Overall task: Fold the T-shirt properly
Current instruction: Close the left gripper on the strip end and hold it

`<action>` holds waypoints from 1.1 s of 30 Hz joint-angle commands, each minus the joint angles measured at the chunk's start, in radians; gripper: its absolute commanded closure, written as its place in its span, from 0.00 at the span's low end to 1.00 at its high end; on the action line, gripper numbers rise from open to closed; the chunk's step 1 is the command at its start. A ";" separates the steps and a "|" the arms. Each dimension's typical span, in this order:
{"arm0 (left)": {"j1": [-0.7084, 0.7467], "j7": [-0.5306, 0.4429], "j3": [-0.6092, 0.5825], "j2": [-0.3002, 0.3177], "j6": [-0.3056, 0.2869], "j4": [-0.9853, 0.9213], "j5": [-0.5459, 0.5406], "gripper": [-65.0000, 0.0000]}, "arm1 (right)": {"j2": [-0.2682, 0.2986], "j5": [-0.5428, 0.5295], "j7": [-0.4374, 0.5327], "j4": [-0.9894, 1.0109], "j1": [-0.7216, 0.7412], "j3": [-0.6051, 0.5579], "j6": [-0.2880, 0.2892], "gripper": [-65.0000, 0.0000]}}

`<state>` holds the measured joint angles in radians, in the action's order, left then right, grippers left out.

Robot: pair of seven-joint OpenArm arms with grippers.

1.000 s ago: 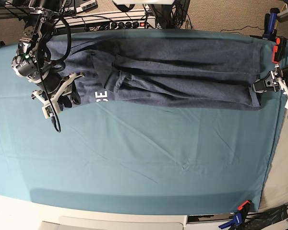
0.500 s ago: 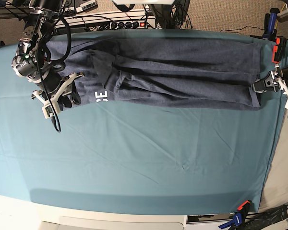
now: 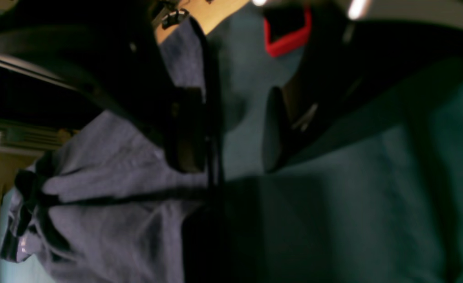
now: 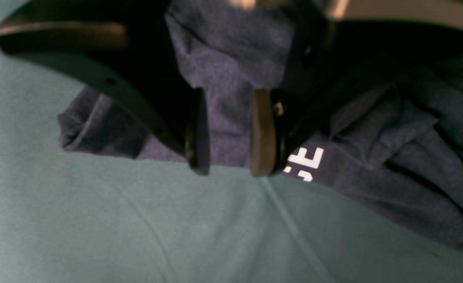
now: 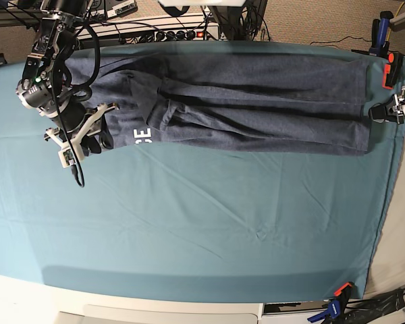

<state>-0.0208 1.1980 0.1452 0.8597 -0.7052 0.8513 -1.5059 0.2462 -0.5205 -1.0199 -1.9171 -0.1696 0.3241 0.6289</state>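
We see the shirt lying as a long folded band across the far part of the table cloth, running from about 9 o'clock to 3 o'clock in the base view. White letters show on its near edge towards the 9 o'clock end, where the fabric bunches into several creases.

Our right gripper sits at that 9 o'clock end. In the right wrist view its two pads stand partly apart with a bunched fold of the shirt showing between them, but we read it as hovering above the cloth, holding nothing. The fold's lower edge meets the table cloth just below the pad tips, and the letters lie just beside them at 3 o'clock.

Our left gripper is at the 3 o'clock end, just beside the shirt's end edge. In the left wrist view, which is dark and blurred, its fingers stand partly apart with only table cloth showing between them; it holds nothing. The shirt lies at 8 o'clock from the gap, its edge running alongside one finger; we cannot tell whether they touch.

An orange clamp is on the table edge just beyond the left gripper.
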 commanded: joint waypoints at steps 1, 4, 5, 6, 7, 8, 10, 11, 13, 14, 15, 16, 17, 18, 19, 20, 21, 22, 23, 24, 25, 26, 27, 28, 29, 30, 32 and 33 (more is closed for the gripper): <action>0.020 0.029 0.001 0.024 0.007 0.025 0.022 0.59 | 0.012 -0.010 0.027 -0.018 0.011 0.002 0.003 0.71; 0.090 0.029 0.001 0.024 0.007 0.115 0.022 0.59 | 0.011 -0.010 0.027 -0.018 0.011 0.002 0.003 0.71; 0.111 0.029 0.001 0.024 0.007 0.148 0.022 0.59 | 0.012 -0.010 0.027 -0.018 0.012 0.002 0.003 0.71; 0.130 0.028 0.001 0.024 0.007 0.182 0.022 0.59 | 0.011 -0.010 0.027 -0.018 0.011 0.002 0.003 0.71; 0.144 0.027 0.001 0.024 0.007 0.212 0.022 0.59 | 0.011 -0.010 0.027 -0.018 0.011 0.002 0.003 0.71; 0.152 0.025 0.001 0.024 0.007 0.235 0.022 0.59 | 0.011 -0.010 0.027 -0.018 0.012 0.002 0.003 0.71; 0.153 0.016 0.001 0.024 0.007 0.263 0.022 0.59 | 0.011 -0.010 0.026 -0.018 0.011 0.002 0.003 0.71; 0.150 0.006 0.001 0.024 0.007 0.269 0.022 0.59 | 0.012 -0.010 0.026 -0.018 0.011 0.002 0.003 0.71; 0.136 -0.003 0.001 0.021 0.007 0.270 0.022 0.59 | 0.011 -0.010 0.026 -0.018 0.011 0.002 0.003 0.71; 0.131 -0.008 0.001 0.021 0.007 0.270 0.022 0.59 | 0.011 -0.010 0.026 -0.018 0.011 0.002 0.003 0.71; 0.122 -0.011 0.001 0.018 0.007 0.269 0.022 0.59 | 0.011 -0.010 0.026 -0.018 0.011 0.002 0.003 0.71; 0.116 -0.015 0.001 0.015 0.007 0.269 0.022 0.59 | 0.011 -0.010 0.026 -0.018 0.011 0.002 0.003 0.71; 0.109 -0.020 0.001 0.011 0.007 0.269 0.022 0.59 | 0.011 -0.010 0.026 -0.018 0.011 0.002 0.003 0.71; 0.101 -0.021 0.001 0.006 0.007 0.269 0.022 0.59 | 0.011 -0.010 0.026 -0.018 0.011 0.002 0.003 0.71; 0.097 -0.023 0.001 0.002 0.007 0.269 0.022 0.59 | 0.011 -0.010 0.026 -0.018 0.011 0.002 0.003 0.71; 0.089 -0.025 0.001 -0.006 0.007 0.268 0.022 0.59 | 0.011 -0.010 0.026 -0.018 0.011 0.002 0.003 0.71; 0.085 -0.029 0.001 -0.013 0.007 0.267 0.022 0.59 | 0.011 -0.010 0.026 -0.018 0.011 0.002 0.003 0.71; 0.080 -0.035 0.001 -0.021 0.007 0.267 0.022 0.59 | 0.011 -0.010 0.026 -0.018 0.011 0.002 0.003 0.71; 0.077 -0.040 0.001 -0.029 0.007 0.267 0.022 0.59 | 0.011 -0.010 0.026 -0.018 0.011 0.002 0.003 0.71; 0.076 -0.043 0.001 -0.037 0.007 0.267 0.022 0.59 | 0.011 -0.010 0.026 -0.018 0.011 0.002 0.003 0.71; 0.073 -0.045 0.001 -0.044 0.007 0.267 0.022 0.59 | 0.012 -0.010 0.026 -0.018 0.011 0.002 0.003 0.71; 0.073 -0.046 0.001 -0.052 0.007 0.267 0.022 0.59 | 0.011 -0.010 0.026 -0.018 0.011 0.002 0.003 0.71; 0.073 -0.047 0.001 -0.060 0.007 0.267 0.022 0.59 | 0.011 -0.010 0.026 -0.018 0.011 0.002 0.003 0.71; 0.073 -0.047 0.001 -0.067 0.007 0.267 0.022 0.59 | 0.011 -0.010 0.026 -0.018 0.011 0.002 0.003 0.71; 0.073 -0.047 0.001 -0.073 0.007 0.267 0.022 0.59 | 0.011 -0.010 0.026 -0.018 0.011 0.002 0.003 0.71; 0.073 -0.046 0.001 -0.078 0.007 0.267 0.022 0.59 | 0.011 -0.010 0.026 -0.018 0.011 0.002 0.003 0.71; 0.073 -0.047 0.001 -0.087 0.007 0.267 0.022 0.59 | 0.011 -0.010 0.026 -0.018 0.011 0.002 0.003 0.71; 0.073 -0.046 0.001 -0.089 0.007 0.267 0.022 0.59 | 0.011 -0.010 0.026 -0.018 0.011 0.002 0.003 0.71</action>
<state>0.0608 1.1507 0.1387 0.7483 -0.6971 1.1107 -1.4788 0.2462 -0.5205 -1.0199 -1.9171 -0.1696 0.3229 0.6289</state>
